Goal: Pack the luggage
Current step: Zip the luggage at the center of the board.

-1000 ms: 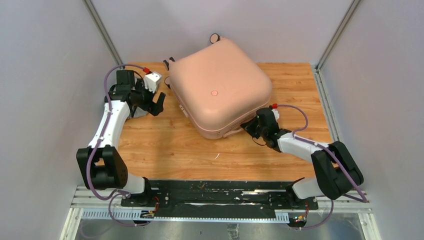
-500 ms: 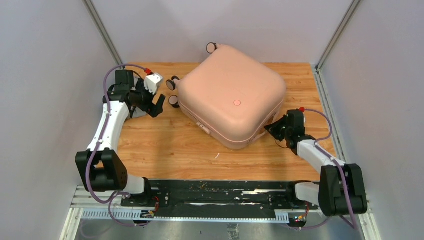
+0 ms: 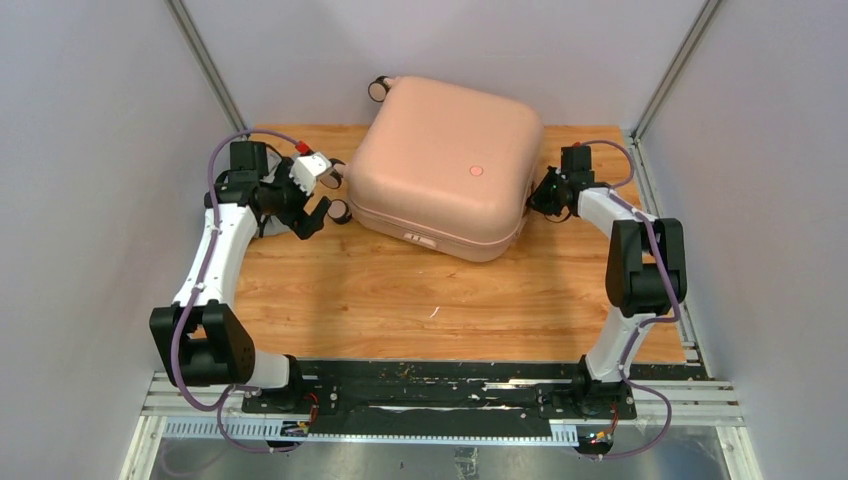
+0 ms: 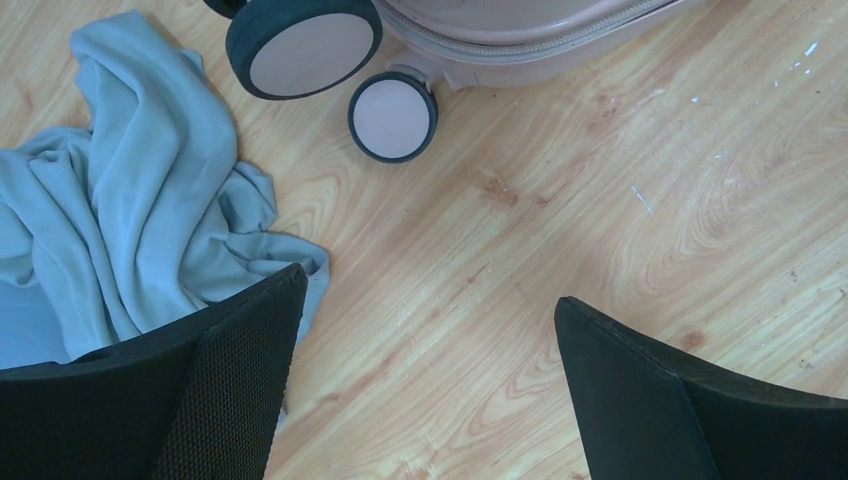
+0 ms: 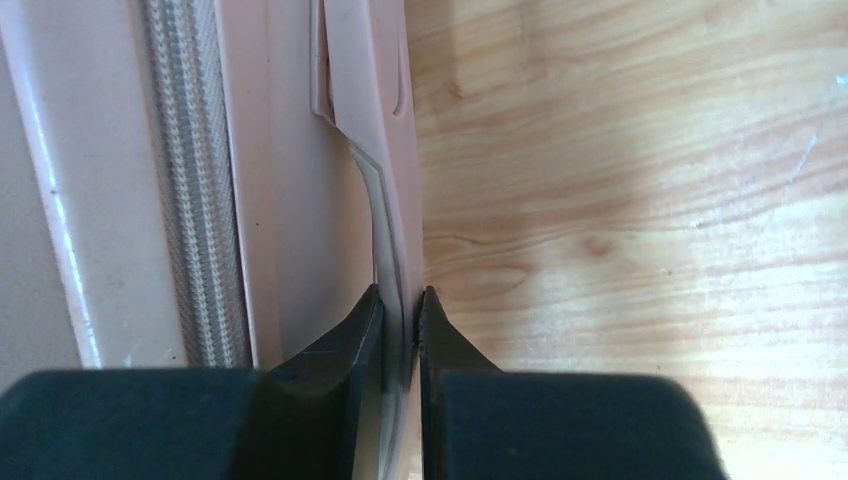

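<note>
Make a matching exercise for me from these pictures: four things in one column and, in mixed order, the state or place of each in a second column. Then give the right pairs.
Column one
1. luggage
2. left gripper
3. right gripper
4. blue-grey cloth

Column two
A. wide open, holding nothing
B. crumpled beside the wheels
C. closed, pink shell up, on the table
D. shut on a thin pink part of the suitcase's side

Pairs: 1-C, 2-A, 3-D, 4-B
</note>
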`<state>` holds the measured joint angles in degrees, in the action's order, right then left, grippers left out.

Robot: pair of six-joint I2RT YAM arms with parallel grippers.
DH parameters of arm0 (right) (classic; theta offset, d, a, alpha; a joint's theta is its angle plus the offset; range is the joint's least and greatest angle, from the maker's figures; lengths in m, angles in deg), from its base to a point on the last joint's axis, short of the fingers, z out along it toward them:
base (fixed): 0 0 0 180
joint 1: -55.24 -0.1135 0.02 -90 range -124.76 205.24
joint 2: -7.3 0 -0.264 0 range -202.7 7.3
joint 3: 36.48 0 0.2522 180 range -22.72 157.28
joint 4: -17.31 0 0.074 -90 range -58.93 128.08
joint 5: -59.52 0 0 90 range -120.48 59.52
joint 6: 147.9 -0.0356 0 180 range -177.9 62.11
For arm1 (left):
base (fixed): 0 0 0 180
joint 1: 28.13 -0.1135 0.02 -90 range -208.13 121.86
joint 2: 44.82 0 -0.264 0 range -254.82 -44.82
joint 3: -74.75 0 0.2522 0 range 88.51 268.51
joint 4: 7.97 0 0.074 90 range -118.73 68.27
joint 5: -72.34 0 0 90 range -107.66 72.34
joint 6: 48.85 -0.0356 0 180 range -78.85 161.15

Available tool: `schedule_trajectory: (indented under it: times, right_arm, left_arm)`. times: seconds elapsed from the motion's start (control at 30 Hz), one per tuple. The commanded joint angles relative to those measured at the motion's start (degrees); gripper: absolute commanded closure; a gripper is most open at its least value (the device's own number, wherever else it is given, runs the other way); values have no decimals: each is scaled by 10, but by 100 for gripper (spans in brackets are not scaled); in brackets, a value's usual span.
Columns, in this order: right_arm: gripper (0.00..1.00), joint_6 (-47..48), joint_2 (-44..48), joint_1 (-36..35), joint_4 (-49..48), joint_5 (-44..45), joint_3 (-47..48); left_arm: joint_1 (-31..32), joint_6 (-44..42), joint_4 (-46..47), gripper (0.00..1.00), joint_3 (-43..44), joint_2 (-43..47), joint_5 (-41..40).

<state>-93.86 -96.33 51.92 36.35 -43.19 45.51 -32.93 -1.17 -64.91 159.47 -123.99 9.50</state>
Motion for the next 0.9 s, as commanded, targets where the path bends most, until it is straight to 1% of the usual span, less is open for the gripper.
schedule_trajectory:
  times: [0.0,0.1,0.2,0.27,0.43,0.57,0.63,0.8,0.87]
  right_arm:
    - [86,40,-36,-27,53,-18,53]
    - [84,45,-26,-26,66,6,51]
    - [84,49,-9,-19,68,23,28]
    - [84,49,-1,-13,64,23,10]
    - [84,48,22,10,46,16,-39]
    - [84,46,49,29,28,6,-76]
    - [84,47,57,54,26,2,-90]
    - [85,40,62,88,14,-15,-111]
    - [85,39,61,91,12,-18,-109]
  left_arm:
    - [-4,-40,-10,0,21,-3,-5]
    - [-5,-57,-10,0,47,-18,-23]
    - [-4,-73,-9,0,88,-46,-26]
    - [-4,-87,-9,0,118,-71,-14]
    - [-3,-138,-8,0,188,-150,57]
    - [9,-141,-9,0,257,-222,63]
    - [18,-173,-9,0,266,-242,59]
    - [42,-296,-9,0,247,-260,46]
    - [42,-307,-9,0,261,-274,47]
